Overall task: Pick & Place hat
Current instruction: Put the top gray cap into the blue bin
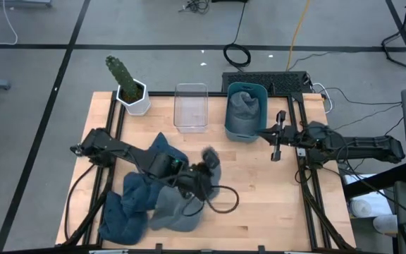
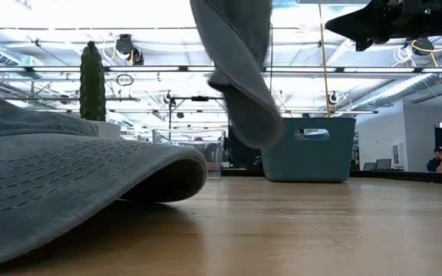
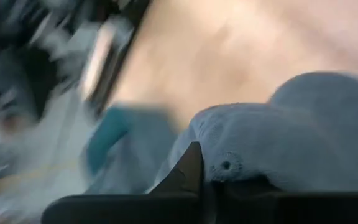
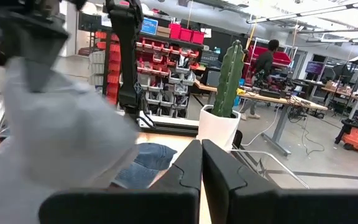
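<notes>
Low view: hat [image 2: 240, 84] aloft (unlabelled).

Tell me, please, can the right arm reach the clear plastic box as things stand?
Probably yes. The right gripper hovers shut beside the teal bin, and the clear plastic box stands just past that bin, so the arm must only pass over it.

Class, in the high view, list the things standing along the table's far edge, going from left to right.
Potted cactus → clear plastic bin → teal bin with a grey hat inside.
</notes>
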`<state>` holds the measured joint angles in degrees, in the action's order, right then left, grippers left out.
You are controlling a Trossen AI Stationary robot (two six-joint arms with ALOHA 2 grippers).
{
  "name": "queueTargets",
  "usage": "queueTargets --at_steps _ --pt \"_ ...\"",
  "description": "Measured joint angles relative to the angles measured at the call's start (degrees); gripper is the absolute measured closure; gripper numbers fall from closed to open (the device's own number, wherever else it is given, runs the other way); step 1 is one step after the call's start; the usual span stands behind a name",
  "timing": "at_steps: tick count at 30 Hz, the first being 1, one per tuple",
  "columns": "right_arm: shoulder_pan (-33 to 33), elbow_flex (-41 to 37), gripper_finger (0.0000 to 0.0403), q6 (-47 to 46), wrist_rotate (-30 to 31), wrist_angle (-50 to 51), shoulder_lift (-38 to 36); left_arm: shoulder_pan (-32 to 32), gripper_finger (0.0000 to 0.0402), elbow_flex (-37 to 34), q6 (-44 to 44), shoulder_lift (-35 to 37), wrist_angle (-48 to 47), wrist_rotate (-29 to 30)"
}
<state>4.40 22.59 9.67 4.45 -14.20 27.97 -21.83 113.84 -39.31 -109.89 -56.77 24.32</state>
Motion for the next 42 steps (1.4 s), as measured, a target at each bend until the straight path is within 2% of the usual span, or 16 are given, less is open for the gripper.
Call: queueTargets --at_steps 8,11,13,15,17,19,21,24,32,35,38,42 --pt "0.0 0.0 0.0403 -0.1 0.1 -1.6 1.5 -1.1 0.0397 0.0 -9.8 2.6 7.9 -38.8" --pt "0.0 0.0 0.0403 -3.0 -0.2 -4.3 3.2 -2.2 0.0396 0.0 -12.7 3.6 6.0 -45.9" --pt "-0.1 0.0 0.0403 -5.8 -2.4 -7.2 4.8 -2.6 0.0397 0.0 -14.6 4.1 4.4 -47.0" --pt "-0.2 0.0 0.0403 -7.3 -7.9 -10.6 7.2 -3.2 0.0398 0.0 -15.7 4.2 4.1 -46.6" --pt "-0.4 0.0 0.0403 -7.5 -14.6 -13.4 10.0 -4.1 0.0398 0.0 -15.7 4.0 4.1 -43.5" --pt "-1.2 0.0 0.0401 -6.8 -18.4 -16.4 13.4 -4.7 0.0397 0.0 -15.8 3.9 4.1 -40.5" --pt "-2.3 0.1 0.0391 -4.9 -19.5 -18.8 16.8 -4.9 0.0397 0.0 -15.8 4.0 4.2 -39.5" --pt "-4.3 2.3 0.0353 -4.3 -19.6 -20.5 22.7 -4.2 0.0397 0.0 -15.8 4.0 4.4 -39.1" --pt "-11.9 12.3 0.0193 -3.8 -19.6 -21.2 37.0 -3.2 0.0397 -0.1 -13.1 4.6 4.1 -39.8" --pt "-14.3 16.2 0.0148 -3.5 -19.7 -21.4 41.1 -3.2 0.0397 -0.1 -13.1 4.6 4.3 -39.8" --pt "-16.2 19.1 0.0124 -2.6 -19.8 -21.2 45.8 -3.8 0.0397 -0.1 -12.9 4.6 4.3 -39.8" --pt "-17.6 23.5 0.012 -1.1 -23.1 -21.1 52.0 -4.2 0.0397 -0.1 -12.9 4.6 4.5 -39.9"
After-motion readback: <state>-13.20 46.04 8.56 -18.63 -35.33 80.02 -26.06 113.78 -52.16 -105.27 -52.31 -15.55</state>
